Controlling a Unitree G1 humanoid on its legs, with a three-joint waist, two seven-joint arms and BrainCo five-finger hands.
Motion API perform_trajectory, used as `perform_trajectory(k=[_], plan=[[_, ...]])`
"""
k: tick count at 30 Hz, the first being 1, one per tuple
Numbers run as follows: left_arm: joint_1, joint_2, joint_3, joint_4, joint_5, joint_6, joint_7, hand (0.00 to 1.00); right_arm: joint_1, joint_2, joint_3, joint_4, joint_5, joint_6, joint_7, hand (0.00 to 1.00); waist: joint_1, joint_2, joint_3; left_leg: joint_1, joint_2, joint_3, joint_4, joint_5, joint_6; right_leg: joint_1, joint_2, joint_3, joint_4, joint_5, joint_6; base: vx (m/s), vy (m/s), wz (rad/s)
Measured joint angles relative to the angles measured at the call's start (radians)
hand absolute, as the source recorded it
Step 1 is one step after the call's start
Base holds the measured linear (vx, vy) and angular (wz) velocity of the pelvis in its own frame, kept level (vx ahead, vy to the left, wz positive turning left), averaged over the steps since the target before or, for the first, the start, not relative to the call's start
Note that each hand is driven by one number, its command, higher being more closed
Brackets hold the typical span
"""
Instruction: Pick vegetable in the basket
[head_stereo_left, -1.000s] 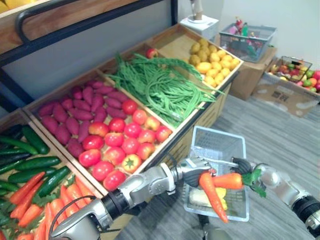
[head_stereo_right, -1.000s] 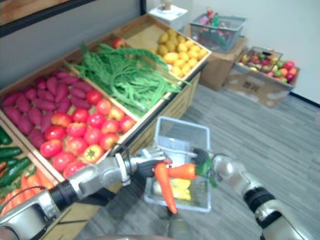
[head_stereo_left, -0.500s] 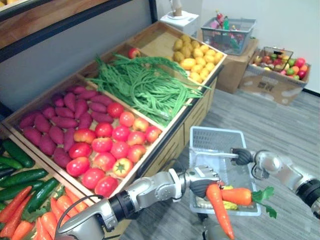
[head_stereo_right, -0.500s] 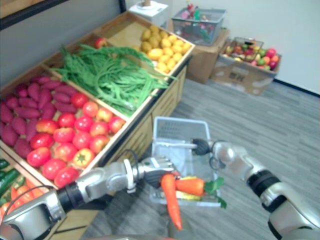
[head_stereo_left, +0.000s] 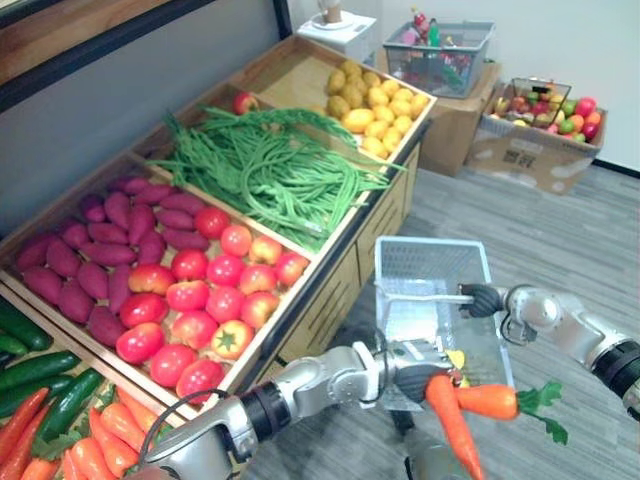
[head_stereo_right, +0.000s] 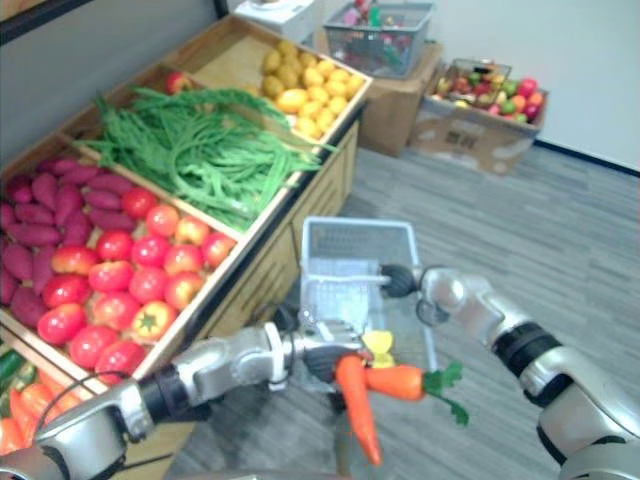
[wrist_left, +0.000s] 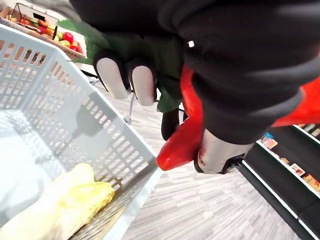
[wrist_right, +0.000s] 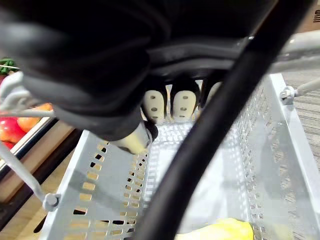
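Two carrots (head_stereo_left: 452, 425) are gripped at their ends by the left hand (head_stereo_left: 420, 360), whose fingers are curled round them. One carrot hangs point down and the other lies across to the right, its green leaves trailing. They are held at the near right corner of the basket (head_stereo_left: 430, 243), and in the left wrist view they are seen outside the basket wall, over the floor (head_stereo_left: 560, 250). The basket is carried by its handle (head_stereo_left: 425, 297), round which the right hand (head_stereo_left: 483, 299) is closed.

A yellow item (wrist_left: 75, 197) is already lying in the bottom of the basket, so part of the picking is judged done. The carrots have been lifted clear of the stand (head_stereo_left: 330, 290) but are not yet inside. What is left, it is judged, is for them to be brought over the rim and released.

Some print is seen on the cardboard box (head_stereo_left: 545, 160) at the far right, but it is too small to be read. No other writing can be made out.
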Motion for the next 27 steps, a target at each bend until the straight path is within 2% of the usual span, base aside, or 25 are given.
perform_trajectory(k=[14,15,18,27], plan=[[-0.069,-0.112,0.000,0.223,0.043,0.042,0.021,1.00,-0.058,0.069,0.009,0.000,0.012,0.009,0.005,1.00,-0.001,-0.014,0.009,-0.011,-0.007,0.020,-0.010,-0.002,-0.006,-0.020,0.006,0.018,-0.006,0.001,0.000,-0.03,-0.026,-0.03],[-0.080,-0.115,0.001,0.240,0.044,0.046,0.022,0.00,-0.067,0.072,0.009,0.000,0.012,0.009,0.005,1.00,-0.001,-0.018,0.011,-0.011,-0.009,0.021,-0.011,-0.002,-0.006,-0.020,0.005,0.019,-0.006,0.001,0.000,-0.03,-0.023,-0.01],[-0.092,-0.129,0.013,0.286,0.059,0.063,0.031,0.00,-0.083,0.085,0.009,0.000,0.013,0.010,0.005,1.00,-0.002,-0.033,0.021,-0.007,-0.019,0.023,-0.021,-0.002,-0.006,-0.020,0.003,0.025,-0.006,0.002,0.001,-0.05,-0.025,-0.03],[-0.118,-0.165,0.056,0.416,0.112,0.108,0.029,0.00,-0.104,0.104,0.009,0.000,0.021,0.014,0.005,1.00,-0.004,-0.044,0.044,-0.019,-0.038,0.018,-0.032,-0.001,-0.005,-0.033,-0.009,0.033,-0.007,0.005,0.006,-0.06,-0.035,-0.01]])
